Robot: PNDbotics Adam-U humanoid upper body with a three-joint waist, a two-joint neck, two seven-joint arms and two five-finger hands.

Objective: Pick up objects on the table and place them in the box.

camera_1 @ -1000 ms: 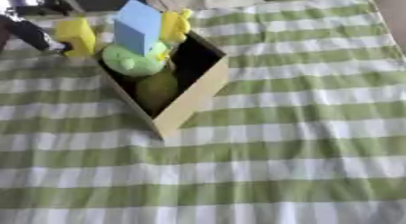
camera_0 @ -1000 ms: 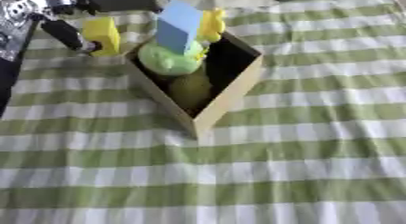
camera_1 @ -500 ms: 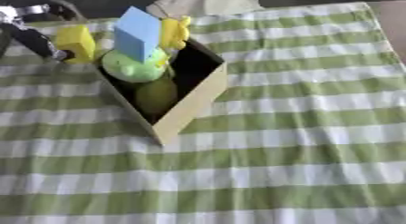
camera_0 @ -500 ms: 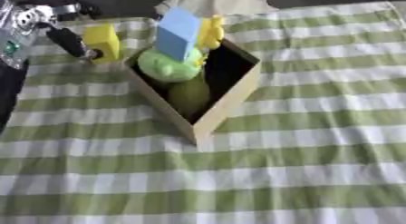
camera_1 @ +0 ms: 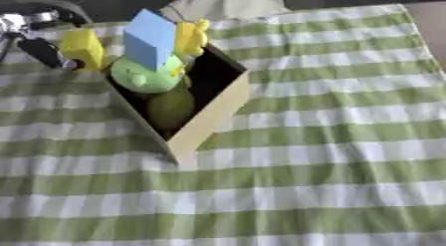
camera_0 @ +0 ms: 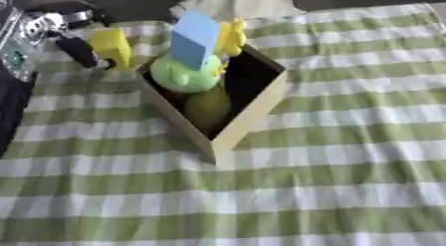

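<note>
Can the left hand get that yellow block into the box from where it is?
Probably, but tightly. The left hand is open at the yellow block just outside the box, whose near end is crowded by the blue block and green ball.

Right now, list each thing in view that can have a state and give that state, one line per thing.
box: open-topped, on the checked cloth, filled past its rim.
blue block: tilted, sticking up out of the box.
green round toy: inside the box, under the blue block.
yellow block: outside the box, at its left, beside the left hand.
left hand: fingers open at the yellow block.
right hand: not in view.
</note>
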